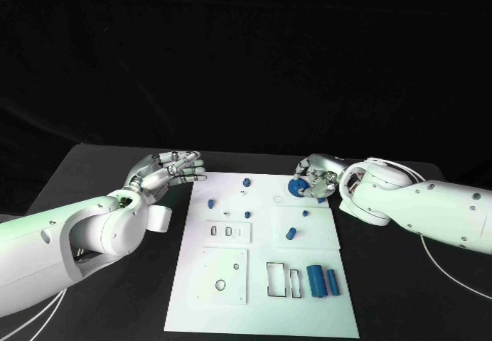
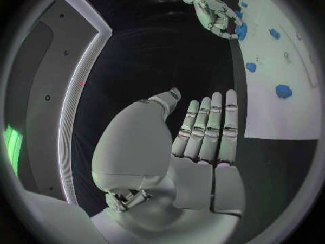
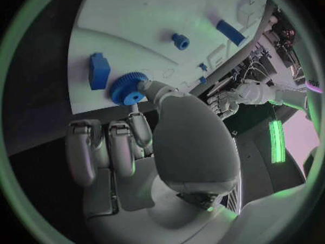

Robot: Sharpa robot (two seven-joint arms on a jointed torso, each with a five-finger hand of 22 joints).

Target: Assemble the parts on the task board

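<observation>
At the task board (image 1: pixel 261 284) far edge, right hand (image 1: pixel 318 179) pinches the blue gear (image 3: pixel 127 89); left hand (image 1: pixel 169 169) open.

The left arm reaches in low, its left hand (image 1: pixel 169 169) held flat with the fingers (image 2: pixel 211 126) straight, side by side and empty. The right arm bends in from the right side, and the right hand (image 1: pixel 316 180) curls over, pinching a blue gear (image 3: pixel 127 89) between thumb and finger.
</observation>
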